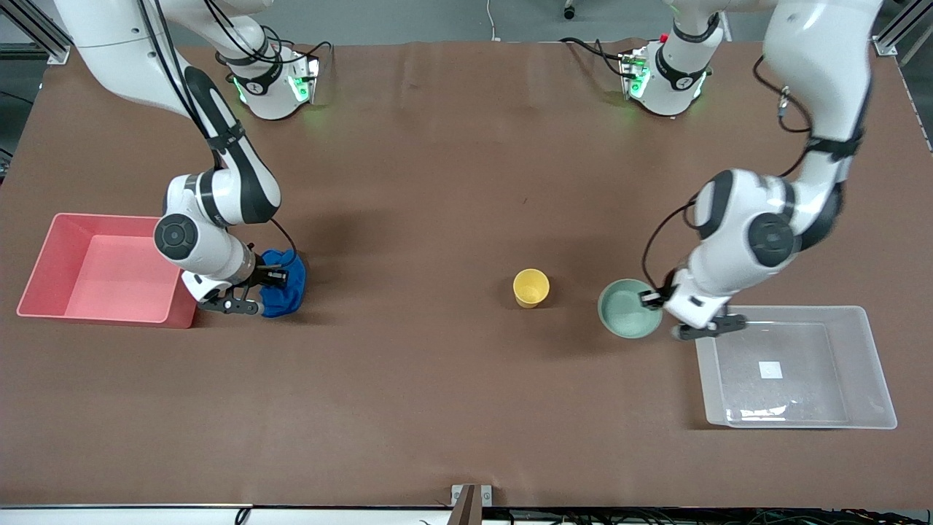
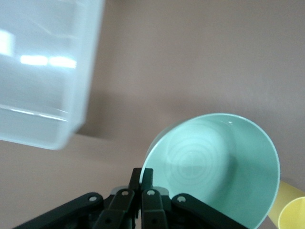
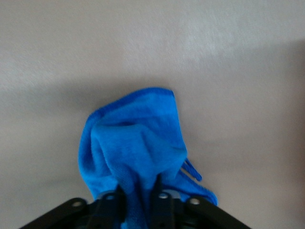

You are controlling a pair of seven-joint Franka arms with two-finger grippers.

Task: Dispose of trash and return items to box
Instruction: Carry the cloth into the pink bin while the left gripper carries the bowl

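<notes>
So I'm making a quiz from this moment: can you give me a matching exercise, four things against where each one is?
Things:
1. blue cloth
2. mint bowl
3. yellow cup
4. white sticker

Places:
A. on the clear bin's bottom
B. standing free on the table
C. between the right gripper's closing fingers, beside the pink bin
D. rim pinched by the left gripper

Pairs: 1-C, 2-D, 3-B, 4-A

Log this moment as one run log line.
right gripper: closing on blue cloth, beside pink bin | left gripper: shut on green bowl rim, beside clear bin | yellow cup: on table
</notes>
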